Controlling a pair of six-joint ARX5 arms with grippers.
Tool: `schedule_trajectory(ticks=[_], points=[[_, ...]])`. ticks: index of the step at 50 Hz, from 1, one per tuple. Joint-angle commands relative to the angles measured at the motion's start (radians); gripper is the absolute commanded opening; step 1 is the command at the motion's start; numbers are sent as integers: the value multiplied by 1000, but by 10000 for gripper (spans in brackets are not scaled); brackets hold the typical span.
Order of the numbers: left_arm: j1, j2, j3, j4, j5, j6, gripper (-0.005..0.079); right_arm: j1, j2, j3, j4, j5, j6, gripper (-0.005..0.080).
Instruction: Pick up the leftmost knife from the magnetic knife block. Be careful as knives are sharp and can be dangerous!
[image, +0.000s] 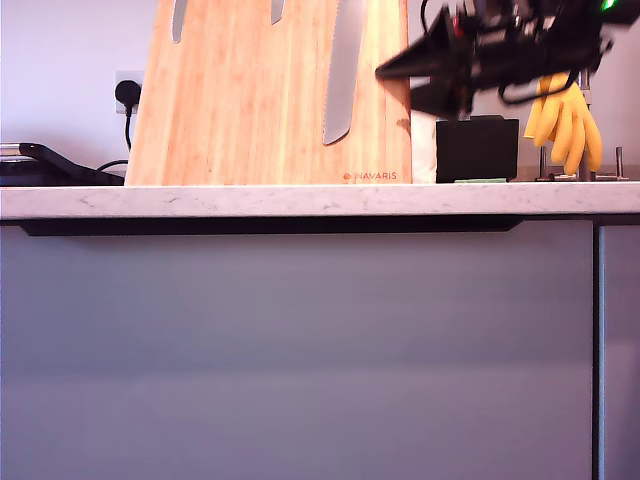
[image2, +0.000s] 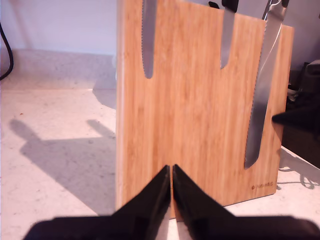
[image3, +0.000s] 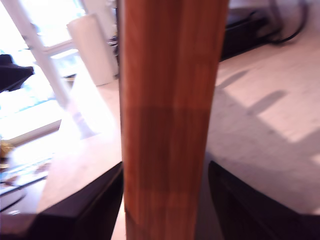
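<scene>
My first hand (image2: 171, 172) is pinched shut, its two black tips pressed together with nothing between them. It points at the low part of the block (image2: 200, 110), in front of its wide face. The leftmost knife (image2: 147, 40) sticks to that face near the top, close to the block's edge on the first wrist view's left. Only its thin blade shows, tip down. There is a lot of bare wood below it and bare wood between it and the short blade (image2: 226, 45) in the middle. The long saw-edged blade (image2: 260, 100) hangs near the other edge.

My second hand (image3: 165, 170) is wide open, with one finger on each side of the block's thin side edge. I cannot tell if they touch the wood.

The exterior view shows the block standing near the front edge of the worktop (image: 300, 200). My second hand comes in at the edge of the block furthest from the leftmost knife, above a black box (image: 477, 148) beside the block. Yellow bananas (image: 565, 125) hang past the box. My first hand does not show there.

Only the first wrist view shows the open worktop beside the block on the knife's side. Only the second wrist view shows a white roll (image3: 95, 50) behind the block.
</scene>
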Motion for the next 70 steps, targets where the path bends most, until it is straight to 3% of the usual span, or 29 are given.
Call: schedule_trajectory(ticks=[1,24,31,41,50,57,70], points=[[-3,4,2,6,3,4,-9,5,43,15,3,-6,14,475],[-3,4,2,2,18,-4,-9,1,64,53,0,-142,21,421],[-19,4,2,3,21,-4,-9,2,64,53,1,-188,15,354],[-39,4,2,3,21,-4,-9,12,65,53,3,-184,-11,223],[-46,4,2,10,15,-3,-9,23,66,53,3,-161,-19,205],[-46,8,2,84,-18,44,-7,25,66,53,3,-158,-23,-21],[-46,18,31,289,-25,136,45,25,66,53,1,-158,-37,-10]])
